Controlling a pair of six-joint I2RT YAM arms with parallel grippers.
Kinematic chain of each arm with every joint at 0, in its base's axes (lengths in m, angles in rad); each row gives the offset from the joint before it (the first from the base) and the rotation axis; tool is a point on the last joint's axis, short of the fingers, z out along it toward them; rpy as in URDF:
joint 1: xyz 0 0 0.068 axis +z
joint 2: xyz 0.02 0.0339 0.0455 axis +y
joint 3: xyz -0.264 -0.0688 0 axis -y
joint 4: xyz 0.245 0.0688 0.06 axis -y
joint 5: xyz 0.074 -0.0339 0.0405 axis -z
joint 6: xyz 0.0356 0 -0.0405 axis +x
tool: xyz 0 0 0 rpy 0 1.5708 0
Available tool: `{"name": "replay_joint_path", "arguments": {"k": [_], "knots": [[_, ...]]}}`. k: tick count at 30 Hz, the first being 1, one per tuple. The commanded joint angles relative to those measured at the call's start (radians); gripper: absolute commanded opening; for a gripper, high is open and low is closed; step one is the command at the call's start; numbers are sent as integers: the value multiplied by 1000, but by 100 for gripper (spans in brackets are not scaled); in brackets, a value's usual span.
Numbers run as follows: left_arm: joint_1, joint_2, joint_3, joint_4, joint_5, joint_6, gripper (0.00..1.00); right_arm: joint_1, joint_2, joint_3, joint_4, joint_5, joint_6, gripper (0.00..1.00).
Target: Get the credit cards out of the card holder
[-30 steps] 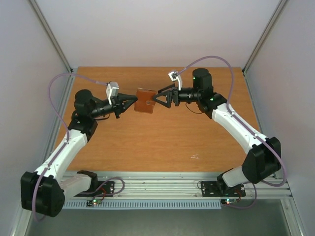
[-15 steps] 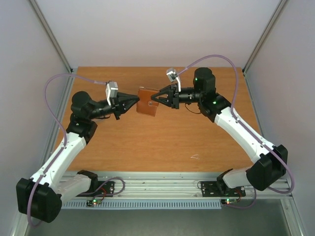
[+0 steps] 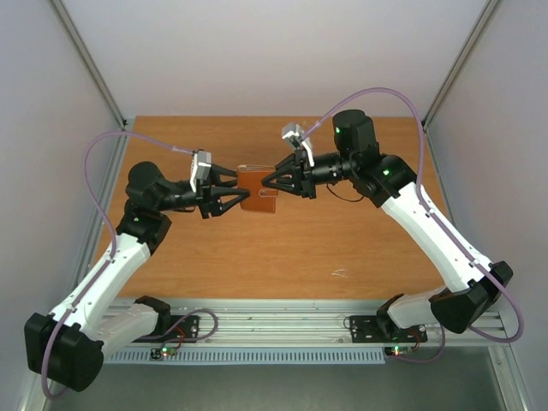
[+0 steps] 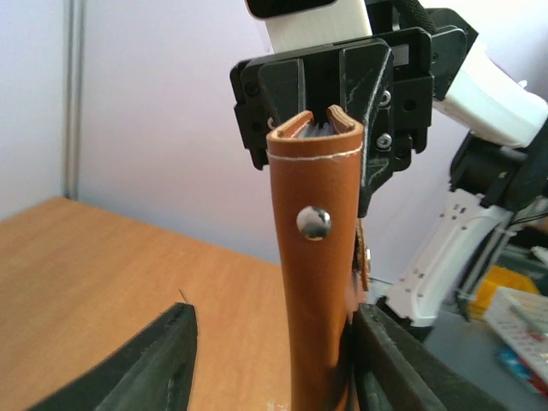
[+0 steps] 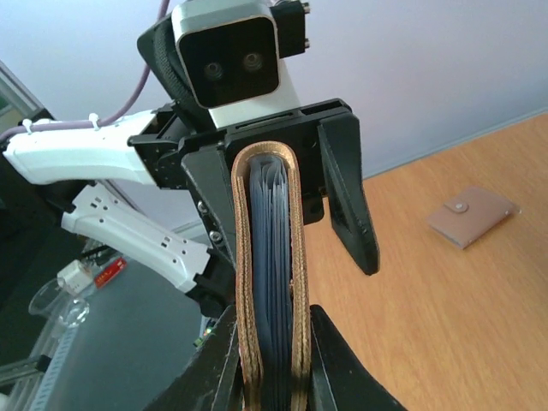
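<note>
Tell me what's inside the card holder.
In the right wrist view the folded card holder shows only dark blue-grey layers between its brown leather edges. Whether those include cards cannot be told; the leather covers everything deeper.

brown leather card holder (image 3: 264, 202), pinched by the right gripper (image 3: 267, 182) inside the spread left gripper (image 3: 243, 190), blocks the far middle; the orange wooden table (image 3: 282, 257) lies open toward its near edge.

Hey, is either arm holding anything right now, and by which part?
The right gripper pinches the folded card holder by its open edge; the left gripper's jaws stand open around its spine.
</note>
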Motion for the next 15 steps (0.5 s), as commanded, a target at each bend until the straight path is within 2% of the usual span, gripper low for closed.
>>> {"name": "replay_joint_path", "arguments": {"k": [1,4,11,13,15], "knots": [[-9,-7,-6,-20,58,29,43,16,-1,46,-89,-20,-97,1],[-11,-9,2,-15,97,62,30,17,9,53,-90,-6,-99,1],[-44,-3,6,-12,124,71,24,17,15,57,-69,2,-100,1],[-55,-2,8,-14,119,66,17,18,20,62,-63,-3,-97,1],[-58,-3,10,-16,118,65,4,18,19,63,-63,4,-99,1]]}}
